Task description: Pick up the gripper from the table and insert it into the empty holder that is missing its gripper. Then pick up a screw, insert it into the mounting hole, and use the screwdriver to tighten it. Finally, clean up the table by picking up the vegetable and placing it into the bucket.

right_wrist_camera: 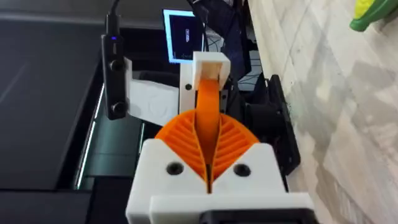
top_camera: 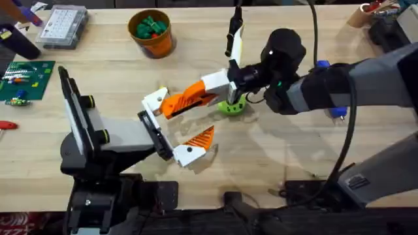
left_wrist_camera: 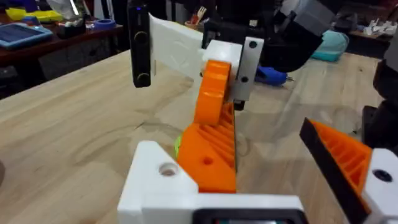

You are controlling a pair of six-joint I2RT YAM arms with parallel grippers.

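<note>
While the right gripper [top_camera: 219, 88] pinches the gripper [top_camera: 189, 98] at mid-table, its tip at the holder [top_camera: 155, 99] on the spread left gripper [top_camera: 171, 126], insertion is in hand; next: seat it squarely. Vegetable [top_camera: 231, 106] sits just left, bucket [top_camera: 152, 32] far.

Right hand [top_camera: 219, 88] pinched closed at centre; left hand [top_camera: 171, 127] spread.

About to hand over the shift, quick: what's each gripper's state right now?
Left gripper: open, its fingers apart, holding nothing.
Right gripper: shut on the orange gripper, pressed against the left gripper's white holder.
</note>
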